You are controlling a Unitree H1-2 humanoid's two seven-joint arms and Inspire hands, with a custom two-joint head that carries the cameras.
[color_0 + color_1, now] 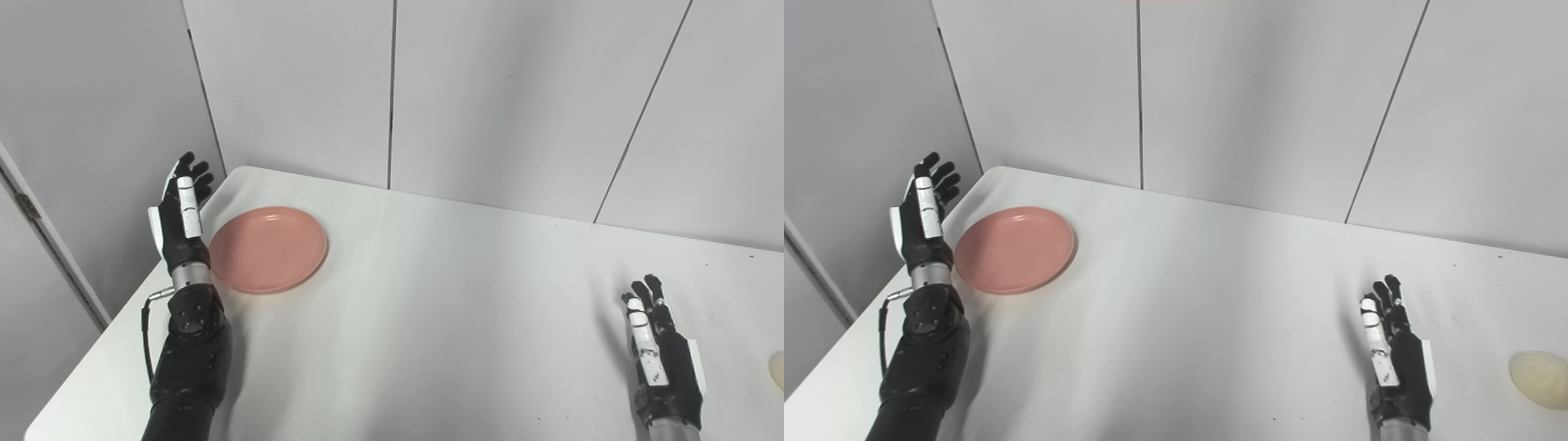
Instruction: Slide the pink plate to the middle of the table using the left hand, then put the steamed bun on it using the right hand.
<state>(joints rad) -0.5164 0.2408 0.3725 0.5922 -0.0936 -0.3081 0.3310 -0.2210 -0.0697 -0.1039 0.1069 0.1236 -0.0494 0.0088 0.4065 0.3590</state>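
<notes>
The pink plate (267,248) lies flat on the white table (429,294), toward its far left corner. Just left of the plate's rim my left hand (180,211) stands edge-up, open, fingers straight and apart, holding nothing. I cannot tell whether it touches the rim. The steamed bun (1539,378), pale cream and rounded, rests near the table's right side; the left eye view shows only its edge (778,369). My right hand (1396,352) is open near the front right, fingers extended, a short way left of the bun and apart from it.
Grey wall panels (490,92) rise behind the table's far edge. The table's left edge (104,343) runs close beside my left forearm (190,355), which carries a thin cable.
</notes>
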